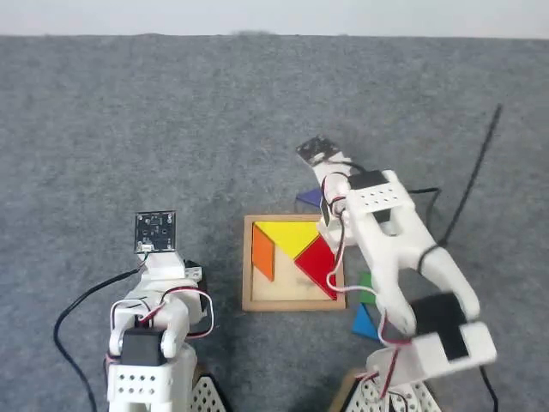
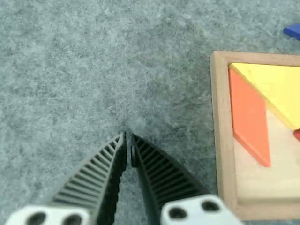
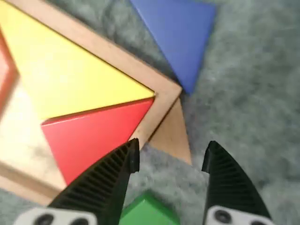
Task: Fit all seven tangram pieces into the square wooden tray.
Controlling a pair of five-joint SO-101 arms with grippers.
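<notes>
The square wooden tray (image 1: 249,262) holds an orange parallelogram (image 1: 263,252), a yellow triangle (image 1: 287,234) and a red triangle (image 1: 316,264). My right gripper (image 3: 172,152) hangs open over the tray's corner (image 3: 165,96), its jaws straddling a tan triangle (image 3: 171,133) that lies on the carpet against the rim. A dark blue triangle (image 3: 180,35) lies just beyond that corner, and a green piece (image 3: 147,208) sits under the gripper's base. In the high view the right gripper (image 1: 328,216) is at the tray's far right edge. My left gripper (image 2: 127,138) is shut over bare carpet, left of the tray (image 2: 218,122).
A green piece (image 1: 366,286) and a light blue triangle (image 1: 364,324) lie on the carpet right of the tray, partly under the right arm. A black cable (image 1: 476,167) trails off at the right. Grey carpet stretches open to the left and far side.
</notes>
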